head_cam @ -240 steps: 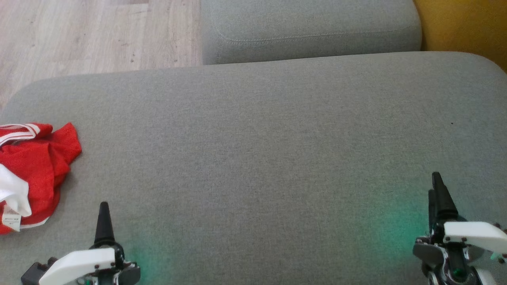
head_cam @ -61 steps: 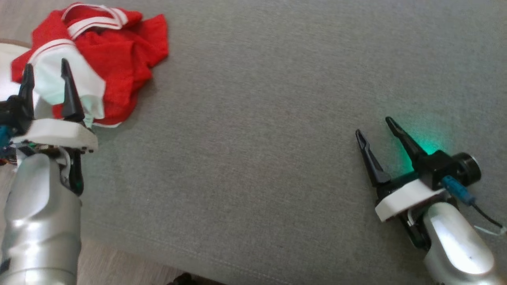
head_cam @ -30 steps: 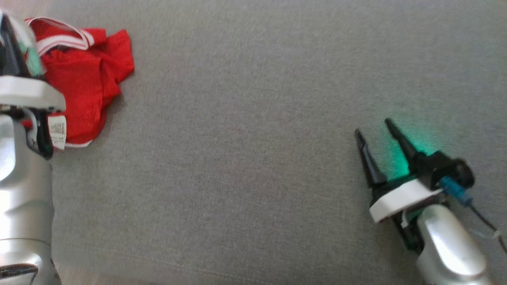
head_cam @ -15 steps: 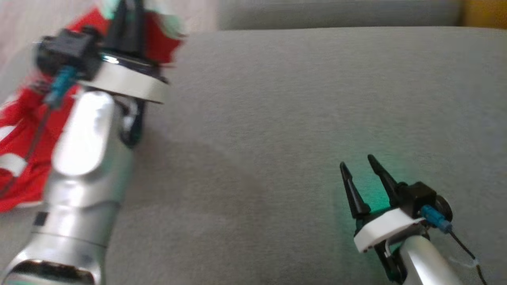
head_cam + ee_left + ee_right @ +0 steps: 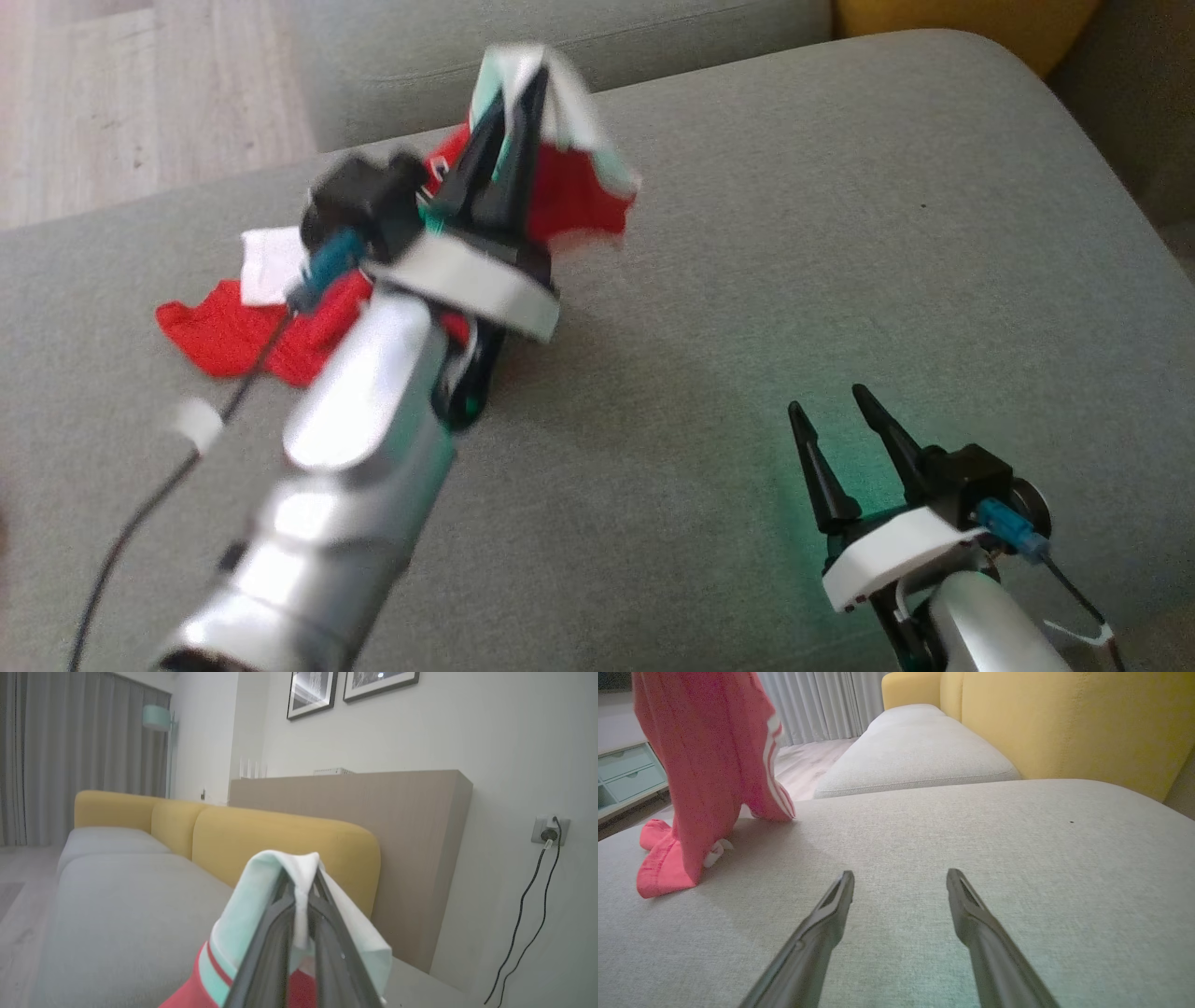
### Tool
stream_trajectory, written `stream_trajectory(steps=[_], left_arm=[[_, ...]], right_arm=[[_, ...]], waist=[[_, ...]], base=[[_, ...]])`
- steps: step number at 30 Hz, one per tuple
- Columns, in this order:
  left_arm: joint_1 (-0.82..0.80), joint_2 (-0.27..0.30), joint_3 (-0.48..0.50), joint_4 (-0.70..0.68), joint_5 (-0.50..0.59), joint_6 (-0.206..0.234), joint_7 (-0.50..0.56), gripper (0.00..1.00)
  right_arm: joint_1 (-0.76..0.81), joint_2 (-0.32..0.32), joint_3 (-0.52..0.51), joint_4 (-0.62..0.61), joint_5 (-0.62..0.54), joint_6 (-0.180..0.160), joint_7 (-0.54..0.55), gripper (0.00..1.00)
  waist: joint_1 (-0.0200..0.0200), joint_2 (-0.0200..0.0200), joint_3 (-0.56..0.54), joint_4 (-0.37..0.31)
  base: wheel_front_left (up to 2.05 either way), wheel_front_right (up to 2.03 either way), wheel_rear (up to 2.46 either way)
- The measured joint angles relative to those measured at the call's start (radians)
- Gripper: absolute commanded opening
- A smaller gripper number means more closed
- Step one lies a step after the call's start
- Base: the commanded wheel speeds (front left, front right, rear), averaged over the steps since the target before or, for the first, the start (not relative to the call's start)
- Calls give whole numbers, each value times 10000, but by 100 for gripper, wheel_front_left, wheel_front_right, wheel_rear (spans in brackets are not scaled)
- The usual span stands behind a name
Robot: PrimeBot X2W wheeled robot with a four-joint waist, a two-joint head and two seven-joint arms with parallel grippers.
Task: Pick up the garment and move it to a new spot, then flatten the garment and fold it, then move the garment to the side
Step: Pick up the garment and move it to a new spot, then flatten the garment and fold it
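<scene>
The garment (image 5: 579, 191) is red with white trim and a white lining. My left gripper (image 5: 518, 89) is shut on a white fold of it and holds it up above the grey cushion (image 5: 747, 308). In the left wrist view the white fold (image 5: 261, 891) is pinched between the dark fingers (image 5: 280, 924). The garment's lower part (image 5: 233, 327) trails on the cushion at the left. In the right wrist view the garment (image 5: 705, 765) hangs at the left with its hem on the cushion. My right gripper (image 5: 831, 411) stands open low at the right, with nothing between its fingers (image 5: 831, 910).
A second grey cushion (image 5: 915, 751) lies beyond, with a yellow backrest (image 5: 1064, 723) along the right. Wooden floor (image 5: 112, 103) shows at the upper left. A black cable (image 5: 140, 513) hangs from my left arm. Bare cushion lies between the two grippers.
My left gripper has lifted the garment and carried it right, toward the cushion's middle. The head camera has also shifted. The right gripper stays open in place.
</scene>
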Motion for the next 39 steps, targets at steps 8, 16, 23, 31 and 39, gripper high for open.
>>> stream_trajectory(steps=[8, 16, 23, 31, 39], left_arm=[[1856, 4, 144, 412, 6, 380, 8, 100], [4769, 176, 2336, -382, 1246, 709, 10, 100], [7171, 221, 4084, -1741, 2098, 598, 12, 100], [8528, 199, 4815, -2176, 2008, 426, 12, 100], [8455, 194, 4113, -2266, 1887, 433, 12, 100]], right_arm=[[45, 17, -332, -10, -4, 0, 0, 100], [171, 52, -963, -63, -65, 0, 0, 100], [593, 104, -1170, -71, -102, 0, 0, 100], [702, 151, -1354, -69, -100, 0, 0, 100], [709, 155, -1375, 98, -102, 0, 0, 100]], waist=[[1, 0, -88, 57], [1, 0, -271, 864], [-1, 0, -547, 1303], [0, 0, -586, 1556], [0, 0, -476, 1739]], base=[[0, 0, 0], [0, 0, 0], [0, 0, 0], [0, 0, 0], [0, 0, 0]])
